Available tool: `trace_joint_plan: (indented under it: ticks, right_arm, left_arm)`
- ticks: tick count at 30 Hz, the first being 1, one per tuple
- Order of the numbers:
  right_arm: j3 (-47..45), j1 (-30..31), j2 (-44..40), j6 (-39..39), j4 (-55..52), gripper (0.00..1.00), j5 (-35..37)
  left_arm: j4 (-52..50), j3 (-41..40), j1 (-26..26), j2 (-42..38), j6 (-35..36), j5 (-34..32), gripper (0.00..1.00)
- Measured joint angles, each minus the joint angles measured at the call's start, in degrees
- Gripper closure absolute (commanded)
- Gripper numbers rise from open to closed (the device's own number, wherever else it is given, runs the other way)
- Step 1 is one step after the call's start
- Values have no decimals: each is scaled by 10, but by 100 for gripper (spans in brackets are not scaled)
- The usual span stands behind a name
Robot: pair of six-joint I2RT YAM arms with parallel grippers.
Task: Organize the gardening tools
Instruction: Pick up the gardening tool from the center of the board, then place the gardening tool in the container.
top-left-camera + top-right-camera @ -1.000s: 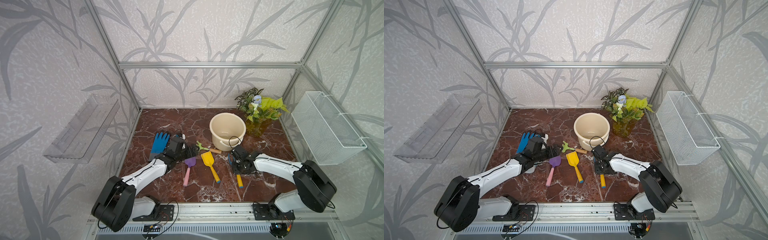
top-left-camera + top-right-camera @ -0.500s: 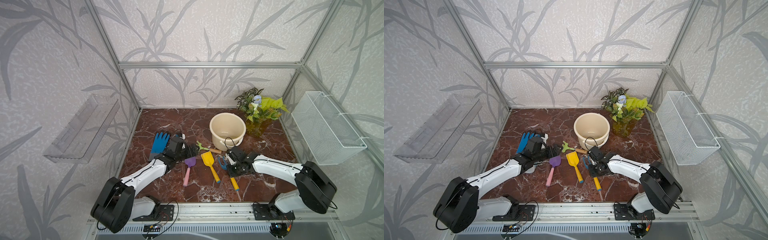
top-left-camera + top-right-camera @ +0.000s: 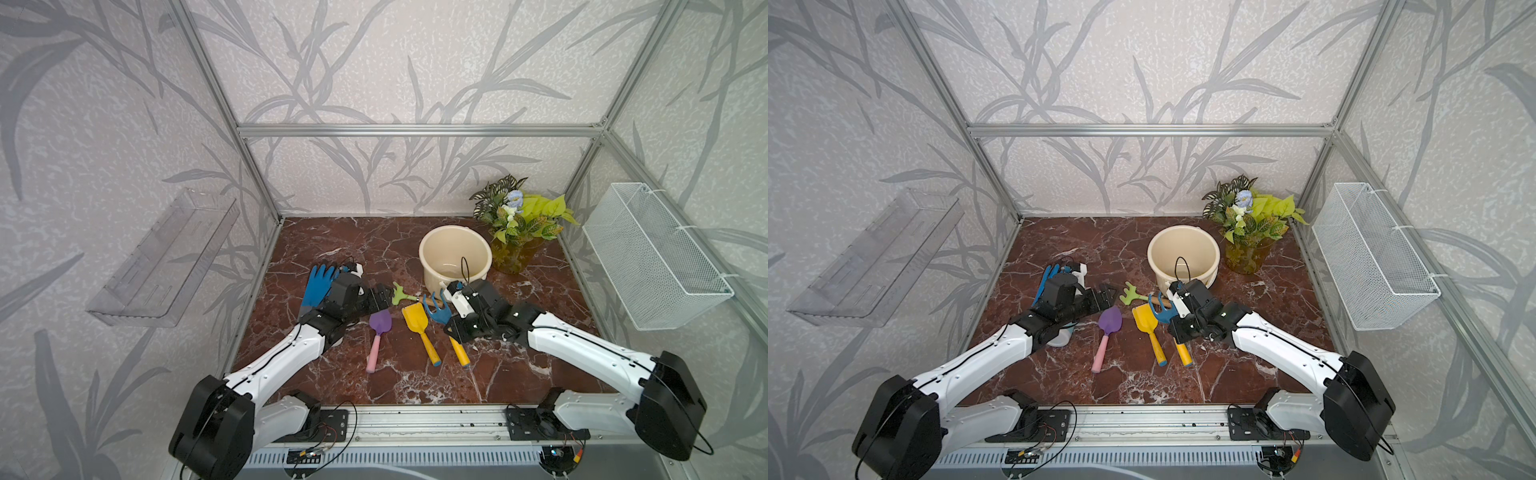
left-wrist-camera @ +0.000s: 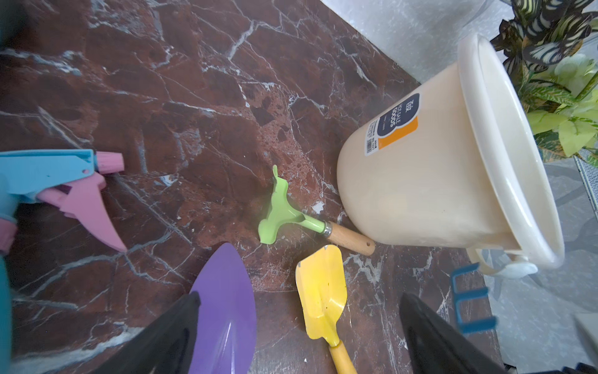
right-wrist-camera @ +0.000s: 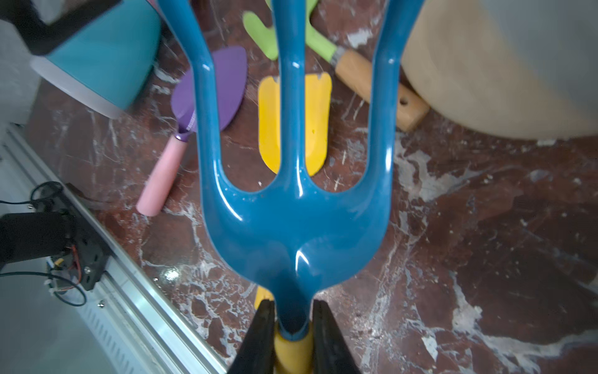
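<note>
Right gripper (image 5: pixel 293 323): the jaws are closed narrow on the neck of the blue fork (image 5: pixel 293 226), at the point where the blue head meets its yellow handle. The three prongs extend away from the jaws toward the cream bucket (image 4: pixel 420 181). The head is clear of the marble table (image 3: pixel 332 245). Whether the handle end touches the surface cannot be determined from the top views.

Left gripper (image 4: pixel 299 301): the jaws are spread wide and hold nothing. They hang above the blades of the purple trowel (image 3: pixel 380 323) and the yellow shovel (image 3: pixel 415 318), and point toward the green rake (image 4: pixel 281 213).

Tool positions:
- The trowel, shovel and fork sit side by side near the middle of the table. Blades face the back wall and handles face the front rail.
- The trowel is nearest the left arm, the shovel is in the middle, and the fork is nearest the right arm.
- The rake lies flat behind them. Its wooden handle end is just beside the base of the bucket.

Surroundings: a spray bottle (image 4: pixel 48 175) stands under the left arm, with a blue glove (image 3: pixel 320 282) behind it. A potted plant (image 3: pixel 519 216) occupies the back corner beside the bucket.
</note>
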Motion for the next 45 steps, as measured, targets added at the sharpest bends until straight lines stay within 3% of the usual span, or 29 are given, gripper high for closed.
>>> trace_joint_plan:
  ticks: [10, 22, 33, 45]
  right_arm:
    - [124, -7, -17, -48, -2, 100, 16]
    - [259, -106, 80, -87, 53, 100, 72]
    - [252, -141, 150, -92, 171, 100, 141]
    - [116, -141, 211, -112, 325, 100, 150]
  left_arm:
    - [-10, 3, 10, -14, 0, -4, 2]
    - [-10, 3, 10, -16, 0, 7, 2]
    - [-12, 5, 10, -23, 5, 7, 2]
    - [-12, 5, 10, -24, 5, 8, 2]
